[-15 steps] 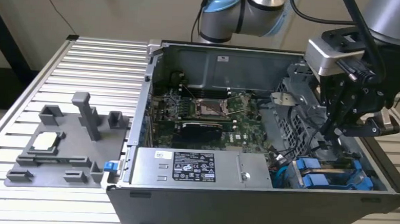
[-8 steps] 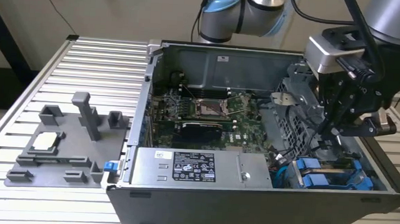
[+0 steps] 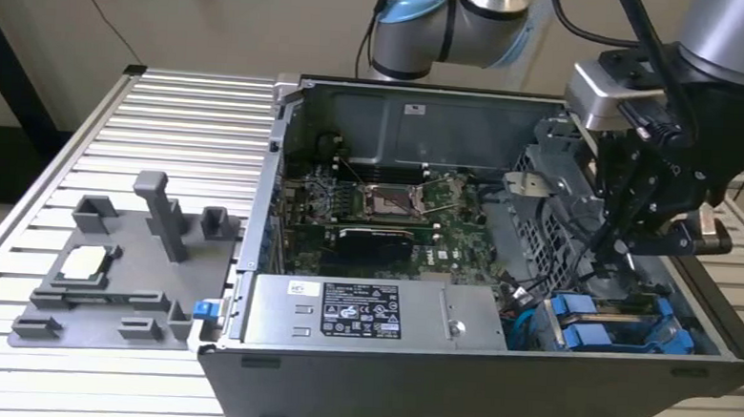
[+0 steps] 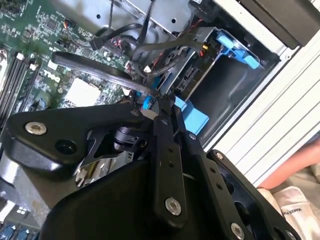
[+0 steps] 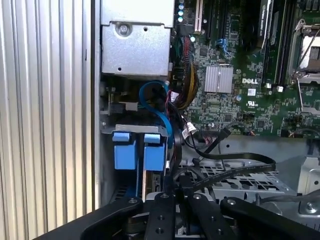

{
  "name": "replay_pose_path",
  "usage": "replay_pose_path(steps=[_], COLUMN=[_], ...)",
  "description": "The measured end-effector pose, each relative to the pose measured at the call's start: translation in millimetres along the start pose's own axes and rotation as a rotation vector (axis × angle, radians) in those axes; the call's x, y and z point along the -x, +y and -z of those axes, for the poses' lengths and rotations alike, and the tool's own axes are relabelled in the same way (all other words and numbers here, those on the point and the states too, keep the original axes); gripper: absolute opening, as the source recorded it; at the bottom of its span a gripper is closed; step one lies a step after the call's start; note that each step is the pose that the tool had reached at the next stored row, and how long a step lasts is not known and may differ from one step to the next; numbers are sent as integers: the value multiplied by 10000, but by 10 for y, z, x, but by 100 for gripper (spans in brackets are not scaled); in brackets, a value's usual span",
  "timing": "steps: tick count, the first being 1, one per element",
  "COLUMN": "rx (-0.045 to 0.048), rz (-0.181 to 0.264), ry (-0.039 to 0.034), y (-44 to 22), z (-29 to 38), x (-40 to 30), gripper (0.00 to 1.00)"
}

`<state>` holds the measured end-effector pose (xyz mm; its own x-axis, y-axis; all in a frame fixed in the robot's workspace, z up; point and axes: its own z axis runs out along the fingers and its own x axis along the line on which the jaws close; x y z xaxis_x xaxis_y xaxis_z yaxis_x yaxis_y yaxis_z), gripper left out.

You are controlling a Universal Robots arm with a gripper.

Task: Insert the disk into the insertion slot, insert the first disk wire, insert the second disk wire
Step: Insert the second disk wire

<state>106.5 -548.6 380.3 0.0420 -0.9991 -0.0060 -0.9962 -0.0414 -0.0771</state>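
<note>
The black multi-link claw (image 3: pixel 636 243) hangs inside the open black computer case (image 3: pixel 491 387), at the exterior view's right, directly above the drive bay. In both wrist views its two narrow fingers (image 4: pixel 167 112) lie closed against each other, their tips pinching a thin black cable (image 4: pixel 100 70) that arcs away over the motherboard. In the first wrist view the finger tips (image 5: pixel 172 185) sit just beside the blue tabs of the drive carriers, and whether they touch the carriers cannot be determined.

The ribbed aluminium tabletop (image 3: pixel 161 102) carries the case and, well apart at the exterior view's left, a grey plastic fixture tray (image 3: pixel 100 290) with upright posts. Inside the case, the green motherboard (image 3: pixel 372 204) lies at the centre. A silver metal power supply box with a white label (image 3: pixel 366 313) lies along the near wall.

Two bright blue plastic carrier frames (image 3: pixel 608 326) stand side by side in the bay near the case corner; the first wrist view shows their blue tabs (image 5: pixel 137 150) seated beside each other. The disk itself is partly visible within the bay, and which of the two carriers holds it cannot be told. A light blue data cable (image 5: pixel 155 107) loops above the tabs. The claw body hides the bay's lower part in both wrist views.
</note>
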Motion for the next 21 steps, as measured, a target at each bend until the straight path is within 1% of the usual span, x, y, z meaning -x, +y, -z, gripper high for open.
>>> replay_pose_path(steps=[8, 16, 19, 20, 21], rx=[575, 1113, 1286, 1325, 1335], rz=[-6, -12, -14, -14, -15], ry=[-33, -67, -78, -82, -109], y=[-134, -260, -290, -299, -308], z=[-13, -24, -27, -28, -29], x=[-62, -133, -159, -166, -172], gripper=[16, 16, 16, 16, 16])
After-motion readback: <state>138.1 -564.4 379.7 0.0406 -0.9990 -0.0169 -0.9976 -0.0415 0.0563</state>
